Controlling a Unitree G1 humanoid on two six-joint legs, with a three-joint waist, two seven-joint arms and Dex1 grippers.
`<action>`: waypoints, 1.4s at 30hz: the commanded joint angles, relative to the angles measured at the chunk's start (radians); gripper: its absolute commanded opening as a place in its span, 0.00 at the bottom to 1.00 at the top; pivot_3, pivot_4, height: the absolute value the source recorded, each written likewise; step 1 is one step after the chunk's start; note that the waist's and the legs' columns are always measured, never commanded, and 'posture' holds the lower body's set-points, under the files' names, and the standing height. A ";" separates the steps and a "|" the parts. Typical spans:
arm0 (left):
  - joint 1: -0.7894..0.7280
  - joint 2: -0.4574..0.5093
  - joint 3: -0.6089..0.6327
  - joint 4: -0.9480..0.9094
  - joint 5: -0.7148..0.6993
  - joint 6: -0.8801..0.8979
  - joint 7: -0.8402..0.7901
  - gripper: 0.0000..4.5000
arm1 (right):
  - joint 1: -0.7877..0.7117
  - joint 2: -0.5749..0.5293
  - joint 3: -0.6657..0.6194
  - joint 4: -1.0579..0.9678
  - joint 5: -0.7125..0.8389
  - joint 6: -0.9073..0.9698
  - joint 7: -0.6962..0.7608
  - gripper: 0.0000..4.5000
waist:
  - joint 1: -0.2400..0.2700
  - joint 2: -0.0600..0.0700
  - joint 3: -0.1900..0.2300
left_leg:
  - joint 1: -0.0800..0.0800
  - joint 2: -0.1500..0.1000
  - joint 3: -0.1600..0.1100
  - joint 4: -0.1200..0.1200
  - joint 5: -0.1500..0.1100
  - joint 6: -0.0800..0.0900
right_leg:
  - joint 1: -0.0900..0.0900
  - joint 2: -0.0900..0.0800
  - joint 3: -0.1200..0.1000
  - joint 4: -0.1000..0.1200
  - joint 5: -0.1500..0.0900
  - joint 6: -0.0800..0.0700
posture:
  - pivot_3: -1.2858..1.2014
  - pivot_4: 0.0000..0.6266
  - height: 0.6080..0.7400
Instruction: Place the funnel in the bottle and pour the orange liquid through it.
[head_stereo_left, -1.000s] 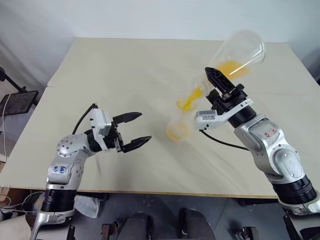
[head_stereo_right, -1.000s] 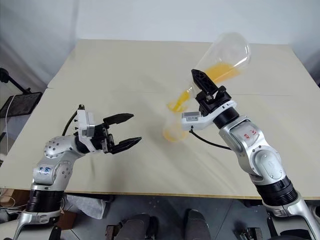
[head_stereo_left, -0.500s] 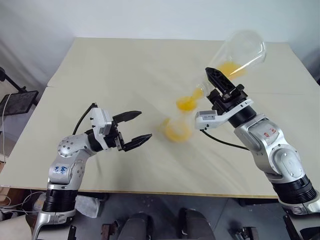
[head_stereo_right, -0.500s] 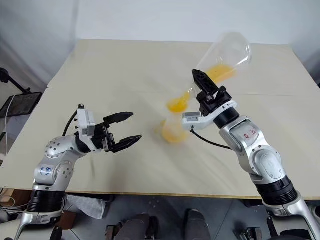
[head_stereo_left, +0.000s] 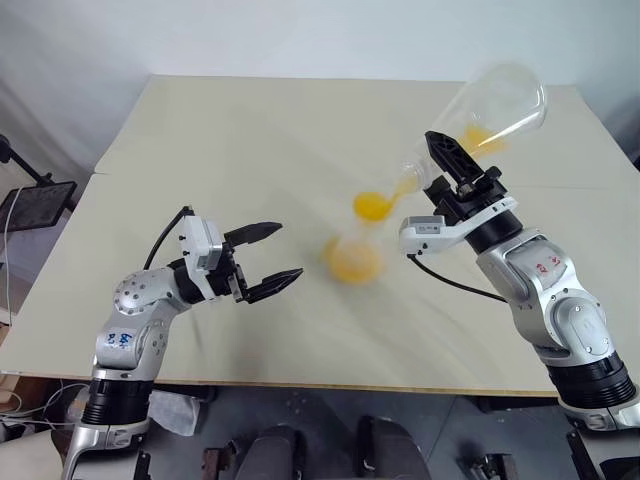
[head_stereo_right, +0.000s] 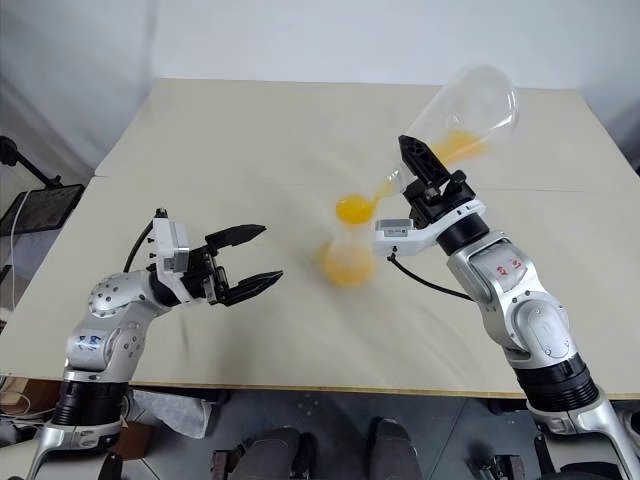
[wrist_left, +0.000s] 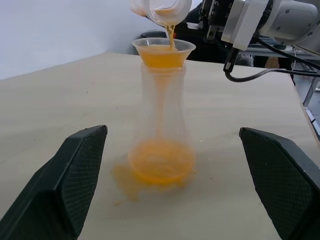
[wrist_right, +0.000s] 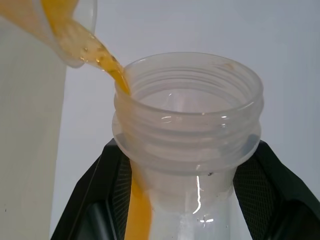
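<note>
The bottle, a slim frosted flask, stands upright mid-table with the small clear funnel in its neck. The funnel is full of orange liquid, and more has collected in the bottle's base. My right gripper is shut on the neck of a large clear flask, tilted mouth-down above the funnel. A thin orange stream runs from its lip into the funnel. A little orange remains inside the flask. My left gripper is open to the left of the bottle, apart from it.
An orange smear lies on the beige table beside the bottle's base. A black cable hangs from my right wrist over the table. A seam crosses the tabletop behind the bottle.
The orange liquid left in the tilted flask has gone down, and the funnel has filled. Both arms are about where they were.
</note>
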 joint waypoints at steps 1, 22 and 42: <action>0.009 0.011 0.018 -0.047 -0.022 -0.008 -0.005 1.00 | -0.005 -0.003 -0.033 -0.040 -0.009 -0.004 -0.023 0.54 | 0.000 0.000 0.000 | 0.000 0.000 0.000 0.000 0.000 0.000 | 0.000 0.000 0.000 0.000 0.000 0.000 | 0.52 0.24 1.00; 0.040 0.016 0.040 -0.063 -0.021 -0.007 0.004 1.00 | -0.032 -0.005 -0.021 -0.022 -0.034 -0.042 -0.030 0.54 | 0.000 0.000 0.000 | 0.000 0.000 0.000 0.000 0.000 0.000 | 0.000 0.000 0.000 0.000 0.000 0.000 | 0.52 0.24 1.00; 0.080 0.054 0.065 -0.057 -0.016 -0.032 -0.024 1.00 | -0.043 -0.009 -0.023 -0.016 -0.049 -0.074 -0.037 0.54 | -0.001 0.000 0.000 | 0.000 0.000 0.000 0.000 0.000 0.000 | 0.000 0.000 0.000 0.000 0.000 0.000 | 0.52 0.24 1.00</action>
